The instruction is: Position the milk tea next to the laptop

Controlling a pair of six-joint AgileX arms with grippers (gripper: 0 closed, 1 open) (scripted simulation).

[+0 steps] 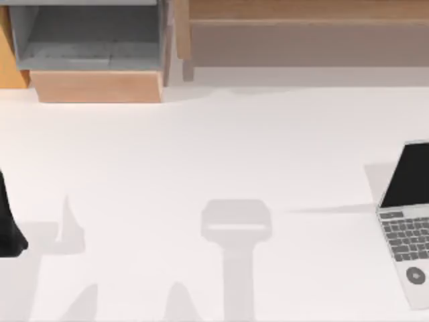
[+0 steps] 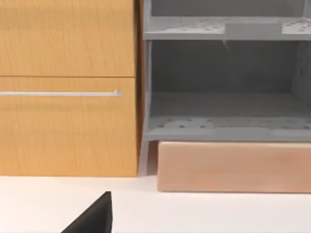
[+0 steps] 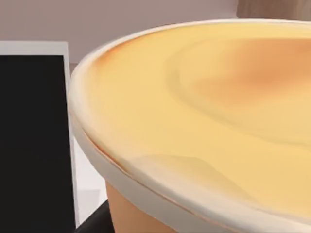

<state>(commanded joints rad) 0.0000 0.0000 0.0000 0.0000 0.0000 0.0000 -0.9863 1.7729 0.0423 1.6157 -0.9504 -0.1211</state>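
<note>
The milk tea looms close under the right wrist camera — a pale orange cup with a cream-yellow lid; just beside it stands the laptop's black screen; the laptop lies open at the right edge of the white table. Whether the right pincer grips the cup cannot be told; the left arm sits at the table's left edge, its fingers' state likewise unclear, facing a wooden cabinet and grey shelf.
</note>
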